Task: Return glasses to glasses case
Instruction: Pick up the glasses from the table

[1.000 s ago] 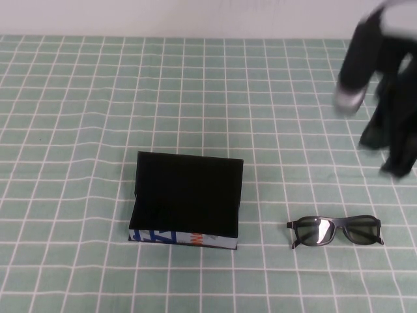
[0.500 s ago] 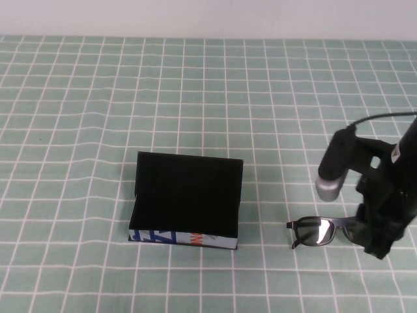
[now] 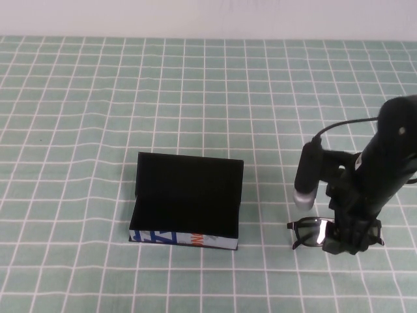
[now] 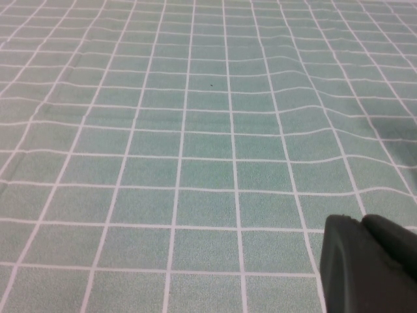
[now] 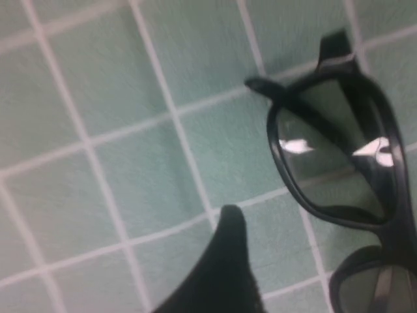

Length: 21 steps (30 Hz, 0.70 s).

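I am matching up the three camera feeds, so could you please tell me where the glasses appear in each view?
High view: the glasses lie lower right, partly under the right gripper.
Left wrist view: not in it; the left gripper shows over bare cloth.
Right wrist view: at the right edge.
Shared landmark: the green checked tablecloth.

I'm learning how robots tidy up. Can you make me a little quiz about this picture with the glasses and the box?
1. True or false: the glasses are already inside the glasses case.
2. Which gripper is down at the glasses: A) left gripper, B) right gripper?
3. Fill in: the case's lid is ____ (open or closed).

Key
1. False. They lie on the checked cloth, to the right of the case.
2. B. The left gripper is elsewhere, over bare cloth in its own wrist view.
3. Open.
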### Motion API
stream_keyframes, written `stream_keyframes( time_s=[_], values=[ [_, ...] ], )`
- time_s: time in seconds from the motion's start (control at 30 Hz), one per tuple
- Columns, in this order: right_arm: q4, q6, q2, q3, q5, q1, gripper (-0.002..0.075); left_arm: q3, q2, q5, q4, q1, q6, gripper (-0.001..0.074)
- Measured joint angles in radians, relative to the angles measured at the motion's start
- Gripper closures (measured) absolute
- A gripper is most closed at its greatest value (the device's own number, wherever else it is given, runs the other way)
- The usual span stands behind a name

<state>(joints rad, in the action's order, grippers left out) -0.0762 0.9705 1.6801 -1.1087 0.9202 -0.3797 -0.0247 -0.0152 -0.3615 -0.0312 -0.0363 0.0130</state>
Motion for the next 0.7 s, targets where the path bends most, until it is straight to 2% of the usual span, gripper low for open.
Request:
stream_keyframes(
  time_s=[0.3,0.7],
  values=[
    [0.105,-0.002,0.106,0.0,-0.071,0.0,0.0131,0.0,0.0,0.0,0.0,0.0,0.0,0.0738],
    [0.065,0.073,0.112,0.0,-0.155,0.0,0.0134,0.0,0.0,0.0,0.0,0.0,0.0,0.0738]
  ],
)
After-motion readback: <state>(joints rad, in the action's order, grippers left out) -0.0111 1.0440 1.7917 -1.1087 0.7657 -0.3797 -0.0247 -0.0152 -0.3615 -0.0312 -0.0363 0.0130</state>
